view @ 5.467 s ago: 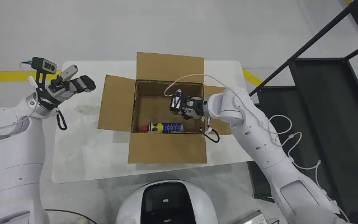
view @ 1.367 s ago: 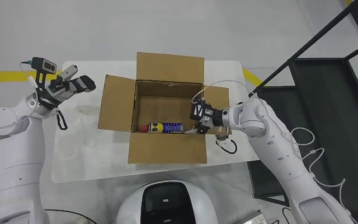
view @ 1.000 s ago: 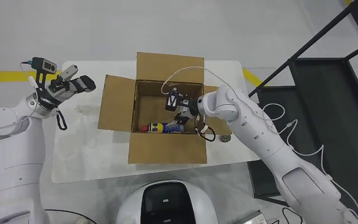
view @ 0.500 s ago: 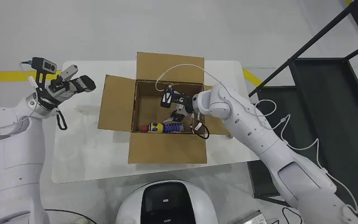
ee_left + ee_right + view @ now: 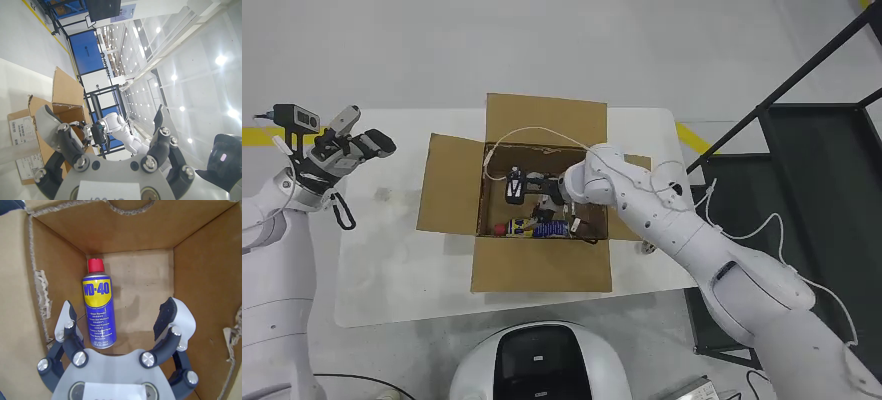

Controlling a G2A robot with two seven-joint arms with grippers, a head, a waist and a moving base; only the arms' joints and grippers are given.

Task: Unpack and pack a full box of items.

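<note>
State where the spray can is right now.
In the top view, the spray can lies on the cardboard box floor, against the wall nearest the robot, close to the open right gripper.

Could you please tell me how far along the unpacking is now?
Done: the box stands open, and one spray can is the only item visible on its floor. In hand: the right gripper is down inside the box, open near the can, not gripping yet. Left: lifting that can out, then repacking. The left gripper is open and empty.
</note>
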